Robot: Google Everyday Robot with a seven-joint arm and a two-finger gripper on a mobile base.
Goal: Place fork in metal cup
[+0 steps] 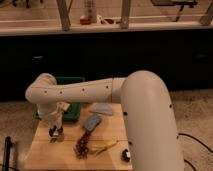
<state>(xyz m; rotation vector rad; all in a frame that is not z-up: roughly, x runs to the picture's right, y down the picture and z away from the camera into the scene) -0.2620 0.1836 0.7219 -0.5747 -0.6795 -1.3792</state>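
Right now you have the gripper [56,124] hanging directly over the metal cup [55,134], which stands near the left edge of the wooden surface [45,152], just in front of the green bin [72,112] at the back-left corner, though you cannot tell whether it is spread or closed.

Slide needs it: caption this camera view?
Robot gripper poised just above the metal cup on a wooden table.
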